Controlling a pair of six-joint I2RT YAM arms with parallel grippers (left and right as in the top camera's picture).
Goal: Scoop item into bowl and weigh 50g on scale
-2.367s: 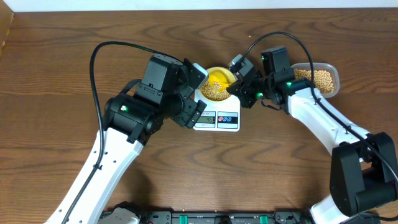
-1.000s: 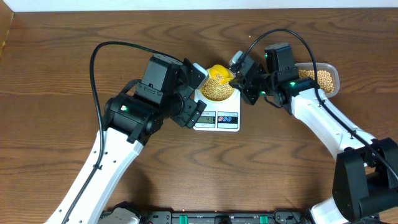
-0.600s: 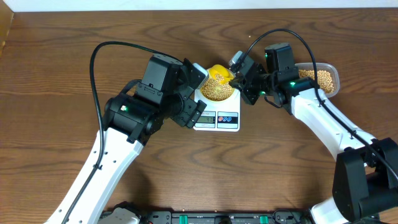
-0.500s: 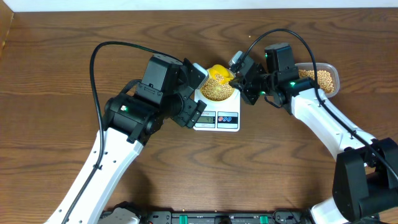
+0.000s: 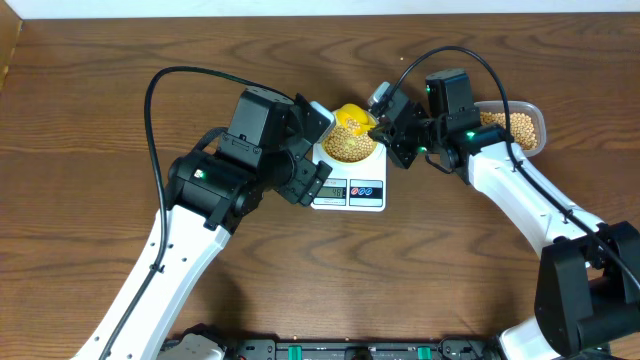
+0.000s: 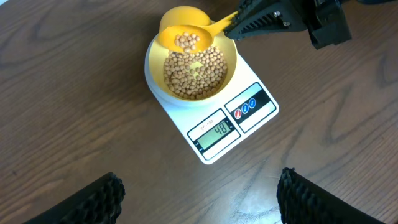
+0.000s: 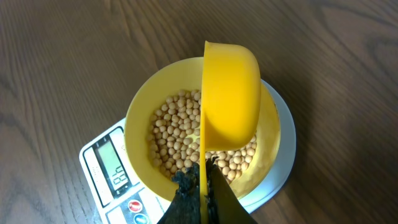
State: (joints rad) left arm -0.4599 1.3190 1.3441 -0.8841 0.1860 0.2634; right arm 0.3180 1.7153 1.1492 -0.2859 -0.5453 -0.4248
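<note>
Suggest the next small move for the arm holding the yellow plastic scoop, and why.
Probably tilt the yellow plastic measuring scoop, clamped in the right gripper, slightly so a few tan round beans drop into the yellow round bowl: the white digital scale reads 48, just under target.

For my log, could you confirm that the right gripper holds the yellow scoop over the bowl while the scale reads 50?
Not quite: the left wrist view shows the scale reading 48, not 50. The right gripper does hold the yellow scoop over the bowl.
</note>
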